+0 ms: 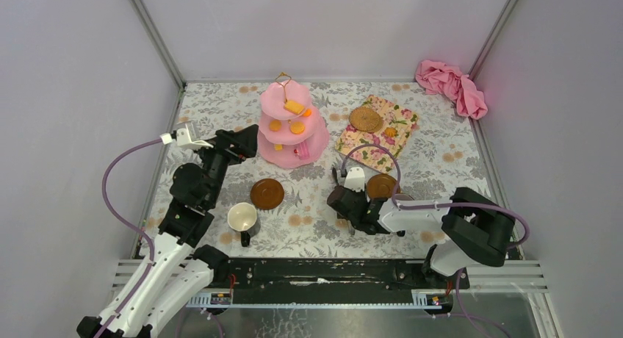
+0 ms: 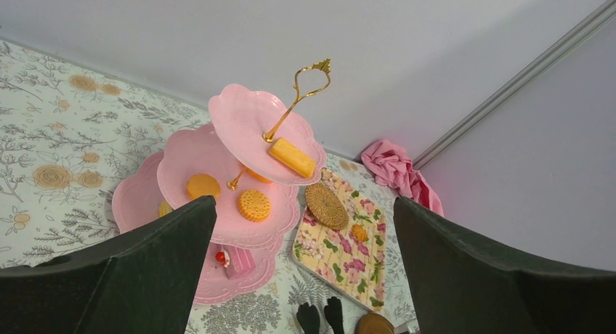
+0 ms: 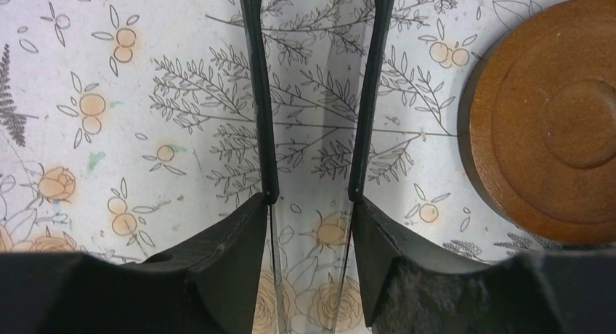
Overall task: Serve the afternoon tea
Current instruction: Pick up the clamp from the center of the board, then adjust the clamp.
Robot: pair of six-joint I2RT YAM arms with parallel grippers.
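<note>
My right gripper is part open around the black tongs; my left gripper is spread wide.
A brown saucer lies at 3 o'clock of my right fingers; the pink cake stand stands just beside my left gripper, at its 3 o'clock.

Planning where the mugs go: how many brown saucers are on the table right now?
2. One saucer lies in front of the cake stand, by the white mug; the other saucer lies beside the right gripper. Arms may hide more.
</note>
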